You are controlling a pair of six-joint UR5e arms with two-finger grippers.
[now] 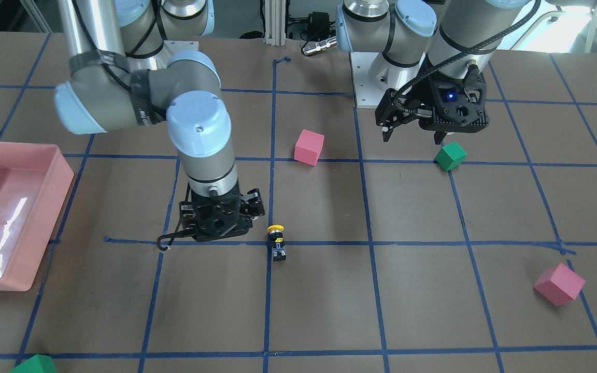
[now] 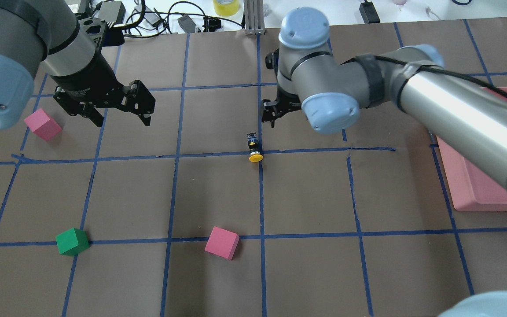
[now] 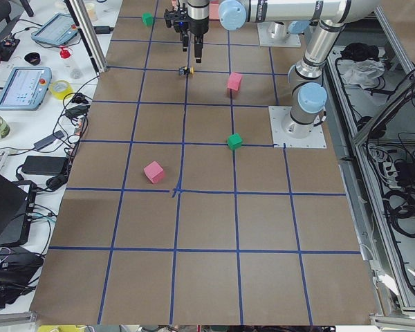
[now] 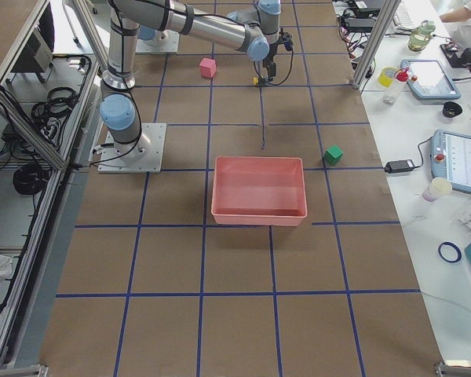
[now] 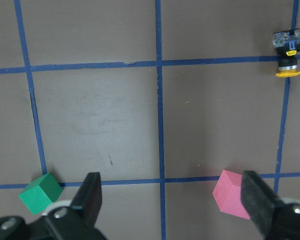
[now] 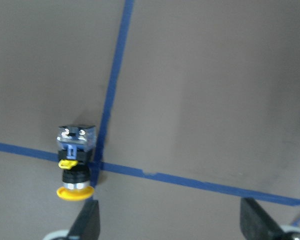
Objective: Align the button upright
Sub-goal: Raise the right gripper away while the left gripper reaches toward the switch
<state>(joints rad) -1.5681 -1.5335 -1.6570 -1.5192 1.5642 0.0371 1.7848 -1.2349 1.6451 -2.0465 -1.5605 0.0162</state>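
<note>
The button (image 1: 277, 242) lies on its side on a blue tape line near the table's middle, its yellow cap pointing toward the robot's base. It also shows in the overhead view (image 2: 253, 147), the left wrist view (image 5: 286, 55) and the right wrist view (image 6: 75, 162). My right gripper (image 1: 222, 228) is open and empty, low over the table beside the button; in its wrist view (image 6: 171, 225) the button lies just ahead of one finger (image 6: 87, 222). My left gripper (image 2: 121, 119) is open and empty, held high and well away from the button.
A pink tray (image 1: 65, 176) stands on the robot's right side. Two pink cubes (image 1: 309, 147) (image 1: 559, 284) and two green cubes (image 1: 450, 156) (image 1: 34, 365) lie scattered on the brown table with its blue tape grid. Cables and tools lie past the far edge.
</note>
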